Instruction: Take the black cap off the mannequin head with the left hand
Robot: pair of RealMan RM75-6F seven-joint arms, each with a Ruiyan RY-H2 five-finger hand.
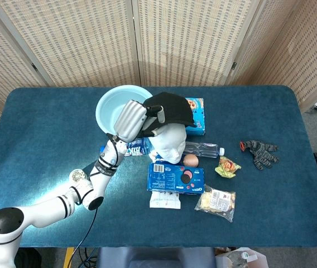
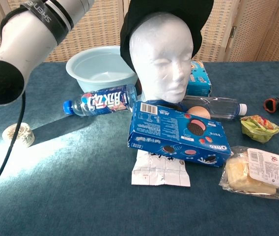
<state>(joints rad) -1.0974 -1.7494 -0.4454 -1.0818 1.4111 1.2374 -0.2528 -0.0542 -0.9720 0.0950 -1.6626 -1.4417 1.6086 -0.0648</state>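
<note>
The white mannequin head (image 1: 169, 144) stands upright at mid table, its face bare in the chest view (image 2: 161, 54). The black cap (image 1: 173, 108) still sits over the back of the crown. My left hand (image 1: 131, 120) grips the cap at its left edge, fingers curled into the fabric. In the chest view the cap (image 2: 203, 14) shows as a dark shape behind the head, and only my left forearm (image 2: 29, 32) is seen; the hand is above the frame. My right hand shows in neither view.
A light blue bowl (image 1: 109, 109) sits behind-left of the head. A water bottle (image 2: 102, 101), an Oreo box (image 2: 179, 133), a clear bottle (image 2: 218, 106), a cookie box (image 1: 196, 114), snack packs (image 2: 260, 169) and a white packet (image 2: 160, 168) crowd the base. Gloves (image 1: 260, 152) lie right.
</note>
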